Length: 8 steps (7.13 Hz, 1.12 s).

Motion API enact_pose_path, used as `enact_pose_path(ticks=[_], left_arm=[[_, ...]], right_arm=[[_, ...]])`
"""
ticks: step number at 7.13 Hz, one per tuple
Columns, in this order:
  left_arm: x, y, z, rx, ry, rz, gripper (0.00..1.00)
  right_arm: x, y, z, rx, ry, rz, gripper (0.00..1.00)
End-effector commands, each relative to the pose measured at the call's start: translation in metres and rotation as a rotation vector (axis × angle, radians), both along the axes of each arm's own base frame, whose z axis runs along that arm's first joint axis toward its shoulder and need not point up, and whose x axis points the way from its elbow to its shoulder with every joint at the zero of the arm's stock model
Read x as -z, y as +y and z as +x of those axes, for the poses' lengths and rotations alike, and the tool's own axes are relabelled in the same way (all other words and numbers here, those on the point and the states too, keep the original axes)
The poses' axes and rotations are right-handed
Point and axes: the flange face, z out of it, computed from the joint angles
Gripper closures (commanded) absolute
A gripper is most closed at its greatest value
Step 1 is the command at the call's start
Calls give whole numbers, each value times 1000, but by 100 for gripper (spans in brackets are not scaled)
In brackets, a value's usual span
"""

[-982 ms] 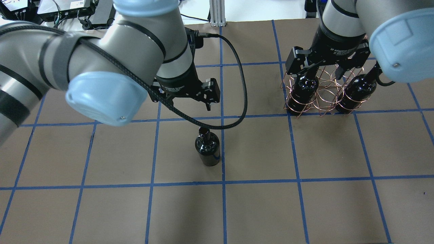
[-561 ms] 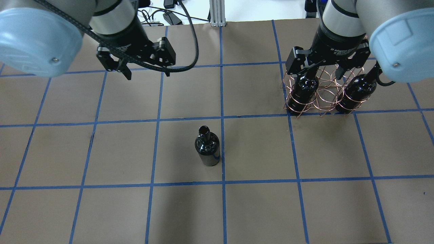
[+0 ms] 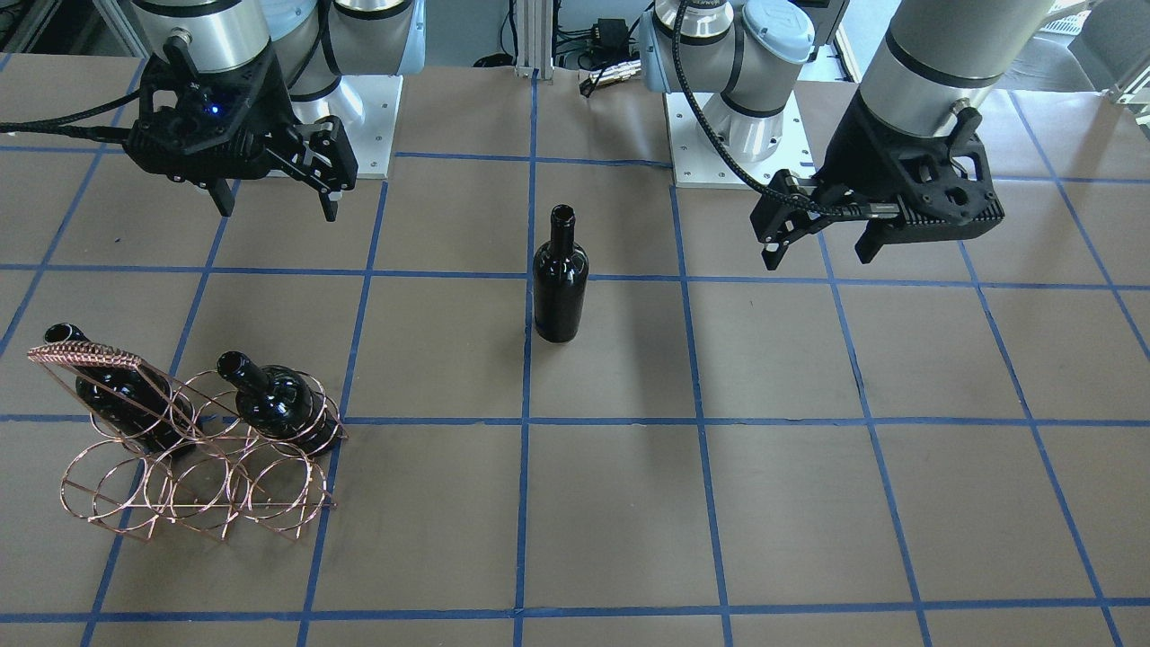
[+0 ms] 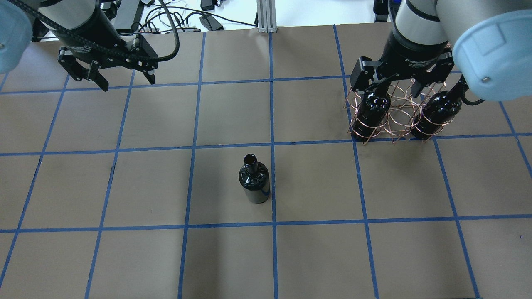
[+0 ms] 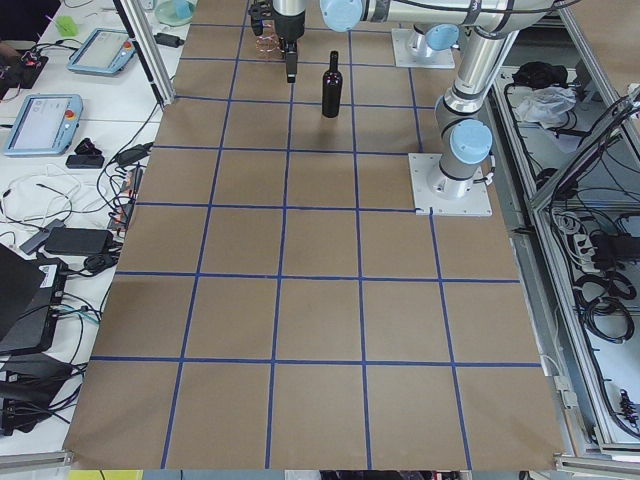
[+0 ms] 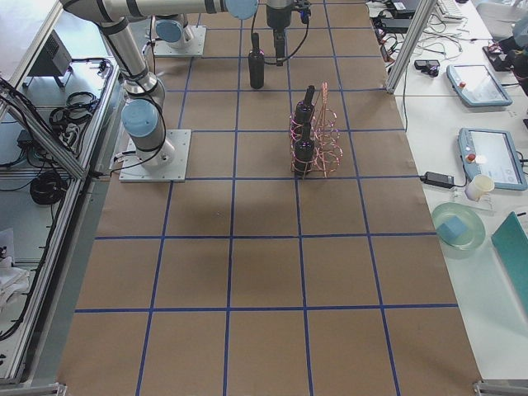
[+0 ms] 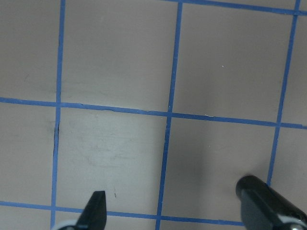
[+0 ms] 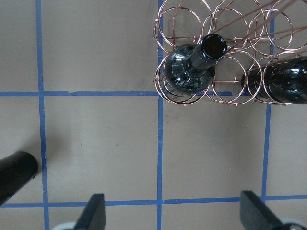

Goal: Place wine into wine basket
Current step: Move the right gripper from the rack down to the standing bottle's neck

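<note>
**Inspector:** Report the wine's condition and position.

**Operator:** I see the wine [image 4: 254, 178] upright on the brown table [image 4: 124, 257], near its centre and just beside a blue tape line [image 4: 273, 182]. It is glossy, near-black plain glass. It has a rounded shoulder catching highlights, a slim neck and a lipped, open mouth. Nothing touches it.

**Inspector:** And the wine basket?

**Operator:** Taking the wine as the dial's centre on my overhead view, with 12 o'clock pointing away from the robot, the wine basket [image 4: 395, 124] sits at about 2 o'clock, well apart. It is copper wire made of joined round rings, with a slanted wrapped handle bar [image 3: 85, 358]. Two matching bottles [image 4: 372, 110] [image 4: 437, 110] stand in it, one at each end.

**Inspector:** Left gripper?

**Operator:** The left gripper [image 4: 126, 83] hangs at about 10 o'clock from the wine, well apart. Its fingers are spread wide and hold nothing. My left wrist camera shows only taped table between the fingertips [image 7: 96, 211].

**Inspector:** Right gripper?

**Operator:** The right gripper [image 4: 392, 89] is raised above the basket area, and it too is spread wide and empty. Its wrist camera looks down on the basket and both racked bottles. From across the table it hangs clear of the wire. I cannot tell its exact height.
</note>
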Motion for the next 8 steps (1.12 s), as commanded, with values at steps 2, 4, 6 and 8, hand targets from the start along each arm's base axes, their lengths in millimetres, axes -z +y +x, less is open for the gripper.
enact_pose_path(ticks=[2,4,6,8], left_arm=[[-6,-1,27,-47,-7,-13,0],[-10,3,36,-64,-8,-15,0],[-3,8,33,-70,12,31,0],[0,6,33,-76,16,39,0]], right_arm=[[1,0,0,0,0,1,0],[1,0,1,-2,-1,1,0],[0,0,1,-2,0,1,0],[1,0,1,-2,-1,1,0]])
